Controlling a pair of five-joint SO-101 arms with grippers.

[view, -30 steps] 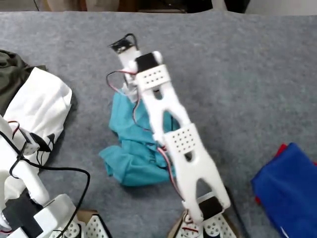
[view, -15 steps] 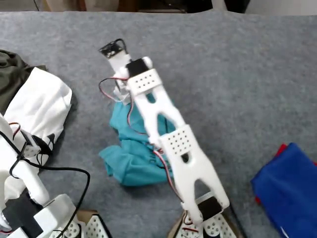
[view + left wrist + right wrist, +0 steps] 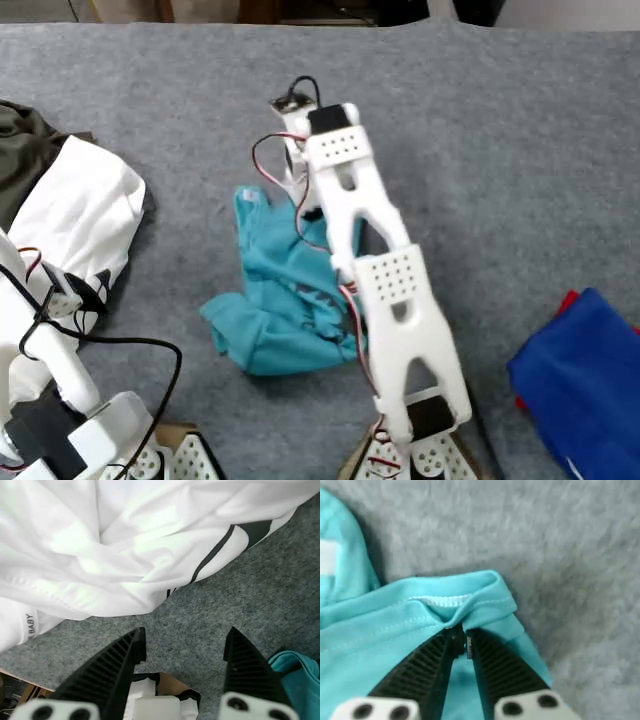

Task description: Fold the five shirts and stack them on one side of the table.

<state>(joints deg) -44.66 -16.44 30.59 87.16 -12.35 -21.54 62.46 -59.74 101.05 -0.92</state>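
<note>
Small dark print stands along the hem of the white shirt, which lies at the left of the table. The teal shirt in the middle has a white tag at its neck, and any writing on it is too blurred to read.

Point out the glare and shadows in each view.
Left wrist view: the white shirt glares across its folds, with a dark shadow on the table along its edge. Right wrist view: the teal shirt shades the table beside its raised hem. High view: even light, soft shadows under both shirts' edges.
</note>
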